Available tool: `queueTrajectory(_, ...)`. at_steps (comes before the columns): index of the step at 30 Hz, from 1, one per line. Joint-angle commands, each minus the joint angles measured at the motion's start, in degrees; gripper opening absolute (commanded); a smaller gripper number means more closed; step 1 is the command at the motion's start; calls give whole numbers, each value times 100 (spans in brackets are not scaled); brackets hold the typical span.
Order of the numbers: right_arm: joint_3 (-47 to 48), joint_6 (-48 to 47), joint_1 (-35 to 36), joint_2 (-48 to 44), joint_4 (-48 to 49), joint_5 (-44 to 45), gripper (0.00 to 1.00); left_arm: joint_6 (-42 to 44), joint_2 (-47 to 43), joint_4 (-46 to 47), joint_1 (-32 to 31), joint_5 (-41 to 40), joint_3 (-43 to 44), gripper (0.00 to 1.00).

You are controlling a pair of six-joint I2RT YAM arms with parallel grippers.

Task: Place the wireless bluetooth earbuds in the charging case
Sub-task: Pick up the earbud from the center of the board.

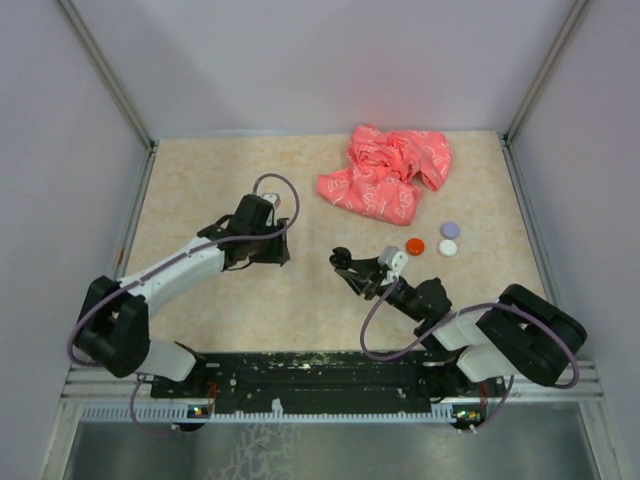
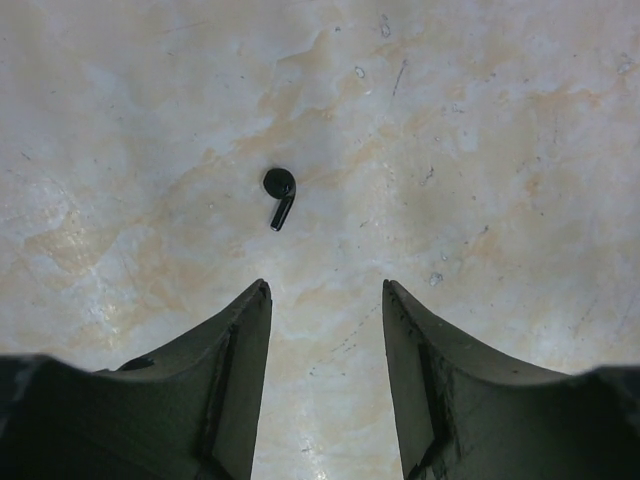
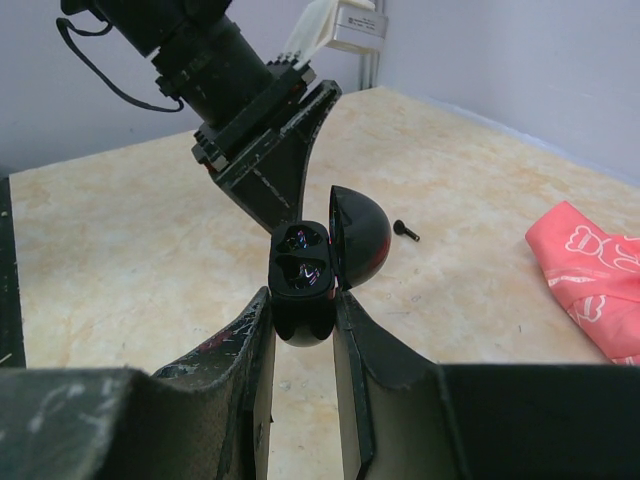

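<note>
One black earbud (image 2: 280,195) lies loose on the beige table, a little ahead of my left gripper (image 2: 325,290), which is open, empty and pointed down at the table. It also shows in the right wrist view (image 3: 405,230), beyond the case. My right gripper (image 3: 303,300) is shut on the black charging case (image 3: 303,285) and holds it above the table with its lid (image 3: 358,240) swung open; both sockets look empty. In the top view the case (image 1: 342,258) is at mid-table, right of the left gripper (image 1: 280,252). No other earbuds show.
A crumpled pink cloth (image 1: 385,172) lies at the back right. Red (image 1: 415,245), purple (image 1: 450,229) and white (image 1: 448,247) discs sit right of the right gripper. The left arm's wrist (image 3: 250,90) hangs to the left of the case. Walls enclose the table.
</note>
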Motion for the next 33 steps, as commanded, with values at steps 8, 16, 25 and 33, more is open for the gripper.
queueTrajectory(8,35,-22,7,-53,225,70,0,-167,1411,-319,-172,-813,839,40)
queueTrajectory(16,76,-22,11,-22,146,26,0,-92,2041,-550,-212,-1062,1302,36)
queueTrajectory(25,182,-22,13,-23,-86,-143,0,-67,2387,-602,-288,-1017,1463,35)
queueTrajectory(33,206,-33,15,-39,-167,-193,0,-144,2660,-904,-338,-1226,1605,33)
